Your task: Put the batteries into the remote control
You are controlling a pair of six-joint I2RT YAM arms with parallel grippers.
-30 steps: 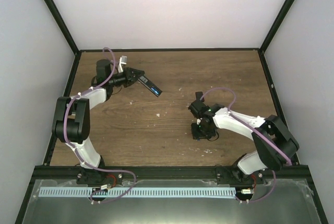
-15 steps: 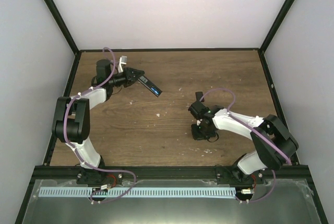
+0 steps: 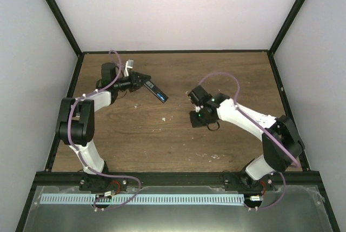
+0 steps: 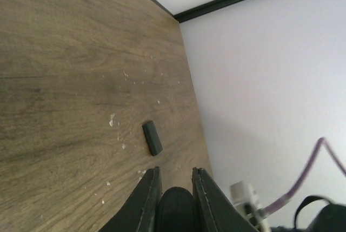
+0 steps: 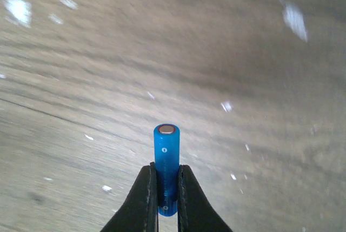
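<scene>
I have two pincers at work over one wooden table (image 3: pixel 135 145). My left pincer (image 3: pixel 142 81) sits at the far left of the table and is clamped on one end of the one remote control (image 3: pixel 157 91). The slim black bar sticks out of it toward the right and a little nearer. In the left wrist view, my two fingers (image 4: pixel 148 199) press against a dark rounded end lodged between them.

My right pincer (image 5: pixel 166 170) is out over the middle of the table, right of the remote's free end and apart from it. It pinches one bright blue battery (image 5: pixel 166 145) by its lower half, lengthwise between the two fingers (image 5: pixel 145 199). The upper half stands clear of the tips, and a small metal cap (image 5: pixel 166 130) shows on its outer end. A second blue battery shows in the remote's open compartment. The wood beyond it is blurred, so I cannot tell how high it is held.

One small black cover piece (image 4: pixel 152 138) lies flat on the wood beyond my left fingertips, touching nothing. A scatter of pale specks (image 4: pixel 112 119) lies around it, too many and too small to count.
</scene>
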